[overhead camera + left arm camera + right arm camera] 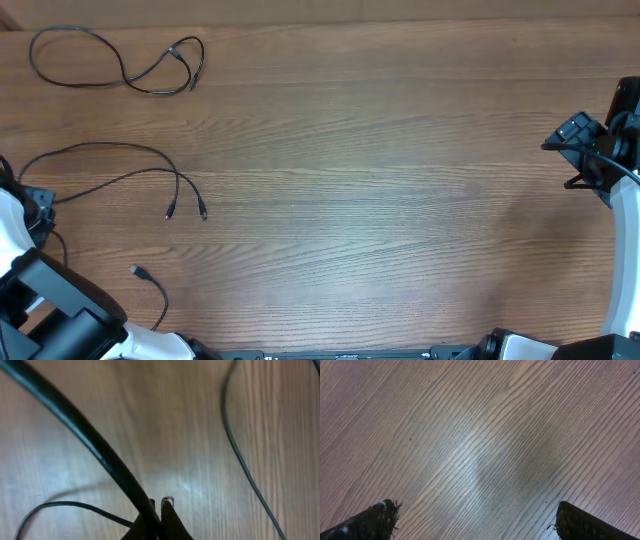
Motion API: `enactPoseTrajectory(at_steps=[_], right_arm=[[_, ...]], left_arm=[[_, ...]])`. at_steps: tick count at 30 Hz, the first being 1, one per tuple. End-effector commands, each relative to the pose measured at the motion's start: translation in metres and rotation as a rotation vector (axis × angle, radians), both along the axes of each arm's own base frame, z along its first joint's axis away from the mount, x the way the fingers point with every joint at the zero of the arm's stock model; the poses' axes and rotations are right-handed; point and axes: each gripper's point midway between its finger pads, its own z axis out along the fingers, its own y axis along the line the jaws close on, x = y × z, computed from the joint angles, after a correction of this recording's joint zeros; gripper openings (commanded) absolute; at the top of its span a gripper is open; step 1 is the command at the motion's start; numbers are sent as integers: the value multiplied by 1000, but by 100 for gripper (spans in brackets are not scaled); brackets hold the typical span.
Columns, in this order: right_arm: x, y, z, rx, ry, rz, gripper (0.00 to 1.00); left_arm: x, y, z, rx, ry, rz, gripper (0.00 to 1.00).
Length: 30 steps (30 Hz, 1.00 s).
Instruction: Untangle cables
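Left gripper [160,508] jaws pinched together on middle cable [84,436]. Strands run from it toward table [380,200] centre, long axis left-right. Top cable [152,92] and lower cable [160,292] lie apart from it, all far left. Right gripper [476,512] spread wide, empty, far right. Left arm nearer. Judgement: cables look separated, release next.

Black cables [100,145], brown table [400,200] — fine wavy wood grain

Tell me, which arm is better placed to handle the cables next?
Left. All three cables lie on its side; the left gripper is shut on the middle cable, while the right gripper hangs open far to the right.
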Motion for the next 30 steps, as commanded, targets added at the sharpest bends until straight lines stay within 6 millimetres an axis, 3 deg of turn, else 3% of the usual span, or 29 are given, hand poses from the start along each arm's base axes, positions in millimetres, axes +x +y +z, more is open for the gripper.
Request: enactPoseTrajectory(at_steps=[1,6,10,14,18,19,21,22,26,30], right_arm=[[4,-5,13,-21,-31,-7,100],[4,-5,13,-21,-31,-7,100],[4,-5,13,-21,-31,-7,100],[4,-5,13,-21,-31,-7,100],[4,-5,13,-21,-31,-7,100],[4,-5,13,-21,-31,-7,100],[4,-5,13,-21,-31,-7,100],[4,-5,13,-21,-31,-7,100],[4,-5,13,-21,-31,-7,100],[4,-5,13,-21,-31,-7,100]], left_arm=[[10,-16,-34,-131,7,-132,4],[13,-32,-74,-261,35,-208,4],[24,-48,-87,-356,-20,-250,4],[45,-58,-74,-401,-131,-349,4],[68,-73,-44,-484,-270,-431,16],[73,-76,-36,-504,-296,-436,23],[81,-80,-21,-533,-346,-448,55],[84,-83,-16,-551,-364,-450,58],[79,-89,-11,-595,-348,-408,54],[58,-95,-17,-624,-247,-374,58]])
